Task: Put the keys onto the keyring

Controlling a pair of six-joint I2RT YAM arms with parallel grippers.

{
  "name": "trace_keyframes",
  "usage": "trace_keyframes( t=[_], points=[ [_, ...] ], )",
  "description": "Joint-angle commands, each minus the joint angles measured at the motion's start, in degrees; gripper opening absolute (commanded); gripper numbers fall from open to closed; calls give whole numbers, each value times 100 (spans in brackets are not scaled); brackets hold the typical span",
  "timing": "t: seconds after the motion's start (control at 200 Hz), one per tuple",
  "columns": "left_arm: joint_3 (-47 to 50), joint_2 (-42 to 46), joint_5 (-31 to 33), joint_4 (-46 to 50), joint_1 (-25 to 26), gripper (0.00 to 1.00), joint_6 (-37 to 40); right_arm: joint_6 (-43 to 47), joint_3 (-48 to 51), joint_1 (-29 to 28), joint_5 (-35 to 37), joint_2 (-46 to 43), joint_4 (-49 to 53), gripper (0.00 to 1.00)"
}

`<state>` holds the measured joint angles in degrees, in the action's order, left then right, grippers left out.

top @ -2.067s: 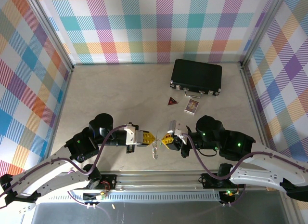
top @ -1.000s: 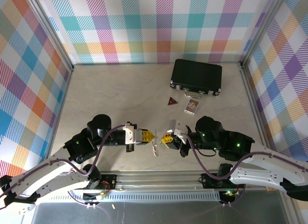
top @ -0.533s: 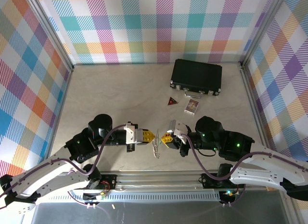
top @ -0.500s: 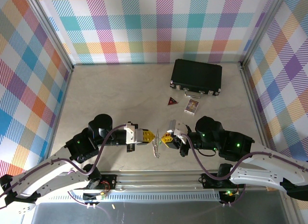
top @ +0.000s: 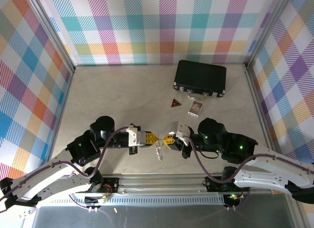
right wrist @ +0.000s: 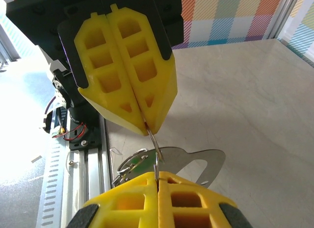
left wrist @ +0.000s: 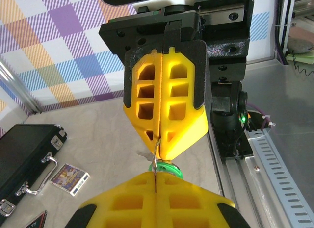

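Yellow left tool (top: pixel 154 138) and right tool (top: pixel 168 139) meet tip-to-tip, both pinching the keyring (left wrist: pixel 155 157).

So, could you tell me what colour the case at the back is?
The case is black, best seen in the top external view.

yellow jaws, black case (top: pixel 200 77), plaid walls (top: pixel 147 27)

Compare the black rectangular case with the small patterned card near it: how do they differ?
The black rectangular case is far larger than the small patterned card. The case is plain black with a silvery handle; the card is multicoloured with a pale border. The case is a thick box; the card is thin. Both are rectangular and lie flat on the table, apart.
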<state>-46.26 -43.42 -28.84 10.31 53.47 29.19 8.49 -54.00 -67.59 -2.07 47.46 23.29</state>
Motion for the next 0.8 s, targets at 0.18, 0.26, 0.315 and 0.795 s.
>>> trace_keyframes(
  t=[0.18,0.26,0.315,0.795],
  points=[
    [-28,53,-76,-193,-21,0,-45,109,37,-35,184,-123,-213,0],
    [-33,65,-53,-184,-13,0,-45,109,38,-35,207,-157,-150,0],
    [-32,68,-50,-187,-12,0,-49,109,47,-33,224,-188,-125,0],
    [-23,70,-21,-169,14,0,-46,135,96,-35,37,-126,-158,0]
  ],
)
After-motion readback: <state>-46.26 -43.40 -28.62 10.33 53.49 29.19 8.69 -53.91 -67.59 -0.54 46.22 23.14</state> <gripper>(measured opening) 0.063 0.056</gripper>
